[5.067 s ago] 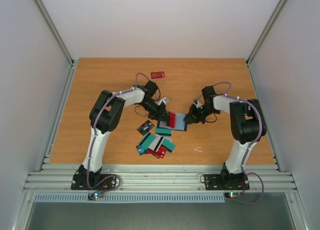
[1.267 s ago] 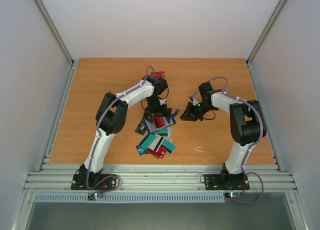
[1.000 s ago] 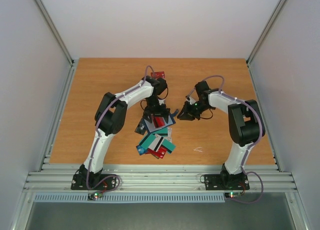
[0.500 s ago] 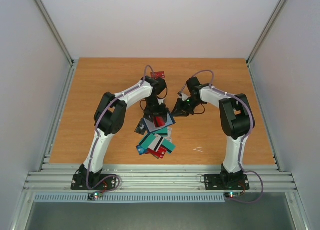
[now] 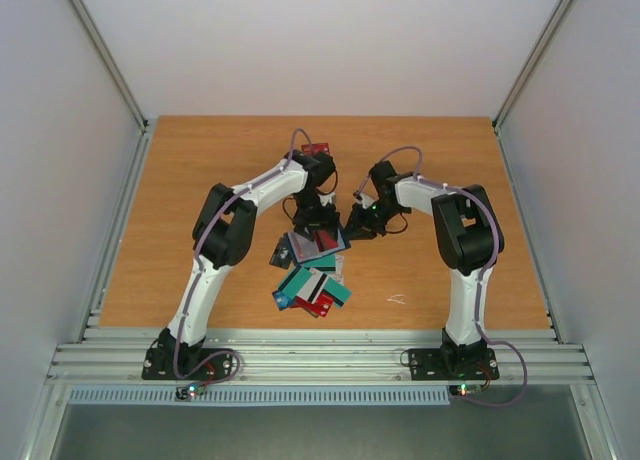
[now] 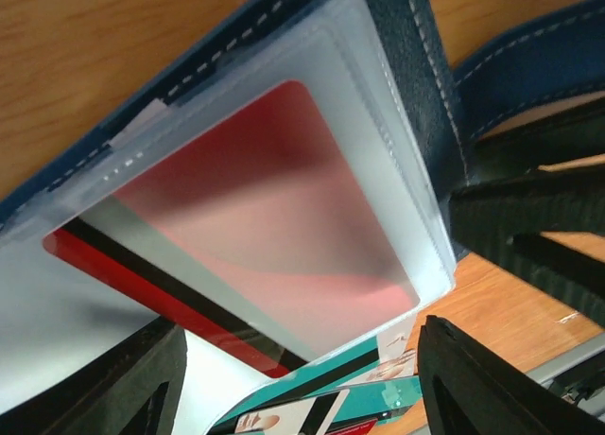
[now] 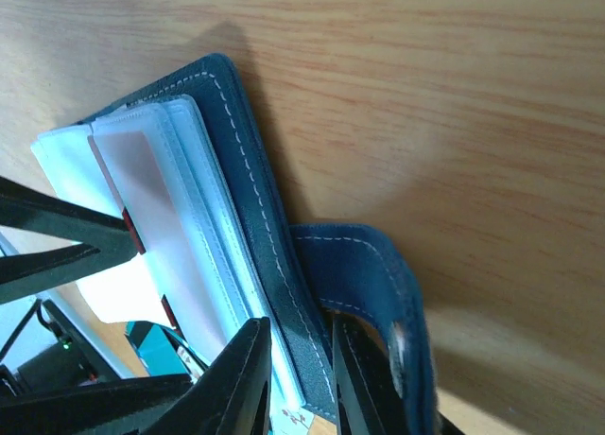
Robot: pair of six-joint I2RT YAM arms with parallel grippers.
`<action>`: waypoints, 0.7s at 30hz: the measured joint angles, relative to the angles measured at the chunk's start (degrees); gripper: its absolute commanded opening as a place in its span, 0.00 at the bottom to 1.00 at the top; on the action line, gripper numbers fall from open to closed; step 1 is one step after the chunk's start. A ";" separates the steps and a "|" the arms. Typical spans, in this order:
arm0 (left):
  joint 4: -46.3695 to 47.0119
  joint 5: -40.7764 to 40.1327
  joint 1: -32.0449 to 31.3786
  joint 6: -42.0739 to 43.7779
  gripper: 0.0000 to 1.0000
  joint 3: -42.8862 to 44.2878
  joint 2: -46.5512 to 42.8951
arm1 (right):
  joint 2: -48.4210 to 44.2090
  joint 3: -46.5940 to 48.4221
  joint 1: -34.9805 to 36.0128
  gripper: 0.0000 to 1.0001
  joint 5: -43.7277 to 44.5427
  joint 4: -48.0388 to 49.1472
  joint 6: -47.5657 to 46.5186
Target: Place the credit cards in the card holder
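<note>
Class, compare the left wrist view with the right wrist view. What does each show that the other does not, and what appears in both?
Only the left wrist view shows the red card's broad face and its black stripe, poking out of a clear sleeve. Only the right wrist view shows the snap stud on the closing tab, and the right gripper part open at the stitched cover. Both show the navy card holder, its sleeves and the wooden table.

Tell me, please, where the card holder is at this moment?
In the top view, the card holder lies open near the middle of the table, roughly midway between left and right, just beyond the pile of loose credit cards.
</note>
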 measured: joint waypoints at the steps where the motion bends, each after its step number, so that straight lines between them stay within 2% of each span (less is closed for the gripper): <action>1: 0.02 0.28 0.00 0.04 0.67 0.52 0.46 | -0.20 -0.37 0.00 0.20 -0.15 0.22 0.02; 10: 0.26 3.08 0.20 -0.22 0.65 3.08 2.43 | -2.73 -4.04 0.07 0.19 -0.20 -0.37 0.50; 21: 3.82 9.14 -1.31 -0.39 0.65 3.78 3.43 | -7.69 -6.32 -2.78 0.20 5.20 -4.81 0.48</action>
